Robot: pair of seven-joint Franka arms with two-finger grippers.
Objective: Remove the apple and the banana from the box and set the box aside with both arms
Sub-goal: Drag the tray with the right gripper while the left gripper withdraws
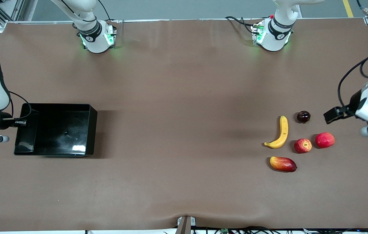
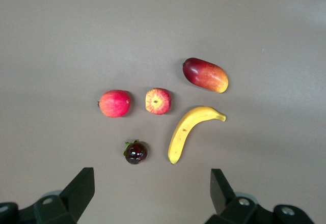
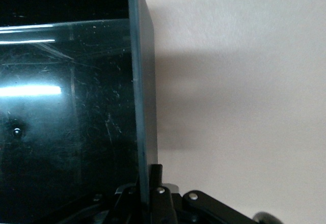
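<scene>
Two white robot arms work a brown-covered table, one at a black tray, one over a cluster of fruit.

Front view: the brown table [image 1: 184,107] runs to grey floor at the robots' end. The right gripper [image 1: 21,123], partly cut off, pinches the wall of the shallow glossy black plastic tray [image 1: 57,130] at the right arm's end. The left gripper [image 1: 333,114] hangs near the dark round fruit [image 1: 303,116].
Left wrist view: spread fingers [image 2: 76,191] frame the long curved yellow banana [image 2: 191,130], small red-yellow apple [image 2: 158,101], plain red fruit [image 2: 114,103] and oblong mango [image 2: 206,75].
Right wrist view: fingers [image 3: 158,193] clamp the tray's wall; no writing shows.
</scene>
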